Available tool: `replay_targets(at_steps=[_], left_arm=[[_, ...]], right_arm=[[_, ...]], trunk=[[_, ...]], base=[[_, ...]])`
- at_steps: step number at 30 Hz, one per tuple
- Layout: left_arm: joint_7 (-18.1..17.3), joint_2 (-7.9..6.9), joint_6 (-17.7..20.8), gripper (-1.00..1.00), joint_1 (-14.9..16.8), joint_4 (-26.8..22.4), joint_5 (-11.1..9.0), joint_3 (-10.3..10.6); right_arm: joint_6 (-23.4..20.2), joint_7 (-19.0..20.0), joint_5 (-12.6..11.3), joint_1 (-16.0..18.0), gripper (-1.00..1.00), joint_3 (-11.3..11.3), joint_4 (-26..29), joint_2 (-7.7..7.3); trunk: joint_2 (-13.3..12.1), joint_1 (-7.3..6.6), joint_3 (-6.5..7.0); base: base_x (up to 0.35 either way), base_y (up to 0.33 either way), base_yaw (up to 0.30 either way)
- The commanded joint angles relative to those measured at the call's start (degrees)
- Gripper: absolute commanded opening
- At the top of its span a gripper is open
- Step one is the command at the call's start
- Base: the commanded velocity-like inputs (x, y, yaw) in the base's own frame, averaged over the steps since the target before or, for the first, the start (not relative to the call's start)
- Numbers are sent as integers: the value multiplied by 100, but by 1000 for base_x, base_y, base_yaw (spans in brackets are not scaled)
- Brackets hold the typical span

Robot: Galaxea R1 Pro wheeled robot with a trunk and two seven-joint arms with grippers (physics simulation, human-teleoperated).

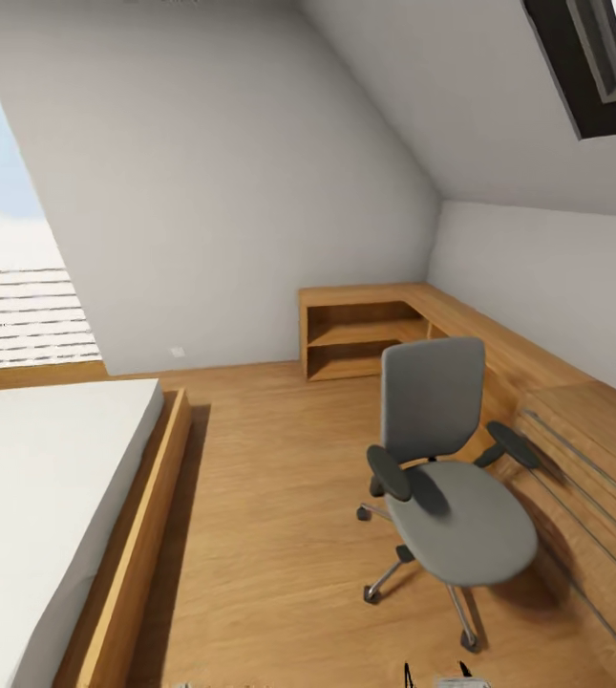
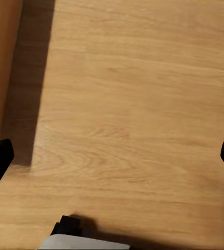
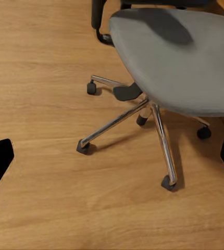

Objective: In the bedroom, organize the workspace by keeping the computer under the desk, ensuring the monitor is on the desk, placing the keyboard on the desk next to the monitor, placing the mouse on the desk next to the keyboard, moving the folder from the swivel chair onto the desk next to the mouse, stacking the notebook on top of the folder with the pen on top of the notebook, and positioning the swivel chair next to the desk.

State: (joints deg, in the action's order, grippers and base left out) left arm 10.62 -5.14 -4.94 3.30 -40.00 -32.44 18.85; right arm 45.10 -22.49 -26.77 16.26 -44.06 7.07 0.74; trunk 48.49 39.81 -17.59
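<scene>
Both claws spread wide and empty: right gripper (image 3: 112, 161) over bare floor (image 3: 39, 62) just short of the chair (image 1: 446, 497), left gripper (image 2: 112, 159) above plain boards, touching nothing. Chair parked beside the desk (image 1: 499, 344), seat bare, no folder seen. Likely heavy but free-rolling on castors; backrest or armrest (image 1: 388, 472) probably the firmest hold for a push.

The room is lit brightly and evenly, with daylight seen at the skylight (image 1: 605, 57) and the open left side. A soft shadow is cast by the swivel chair (image 1: 451, 478) on the floor (image 1: 269, 535), and another beside the bed (image 1: 50, 506). Edges are rendered slightly soft; no glare is seen.
</scene>
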Motion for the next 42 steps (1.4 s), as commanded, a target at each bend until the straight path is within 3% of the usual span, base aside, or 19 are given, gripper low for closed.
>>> replay_targets(at_steps=[1,2,7,11,24,42], left_arm=[[43,-8,-38,100,8,9,-54,50],[37,-4,-69,100,10,22,-53,53],[29,187,-936,100,12,701,-54,332],[28,251,-1171,100,12,856,-45,400],[40,276,-1275,100,12,897,-43,430],[56,277,-1285,100,12,911,-51,435]], right_arm=[[12,-40,-29,12,100,-48,-6,5],[12,-42,-33,24,100,-46,-17,9],[21,-26,-122,43,100,-23,-301,-28],[24,-25,-154,44,100,-30,-355,-26],[20,-28,-159,44,100,-38,-378,-30],[16,-19,-143,44,100,-53,-376,1]], trunk=[[5,1,-7],[5,1,-7],[5,1,-7],[5,1,-7],[5,1,-7],[5,1,-7]], base=[[0,0,282],[0,0,282],[0,0,244],[117,0,90],[232,144,-147],[150,112,-9]])
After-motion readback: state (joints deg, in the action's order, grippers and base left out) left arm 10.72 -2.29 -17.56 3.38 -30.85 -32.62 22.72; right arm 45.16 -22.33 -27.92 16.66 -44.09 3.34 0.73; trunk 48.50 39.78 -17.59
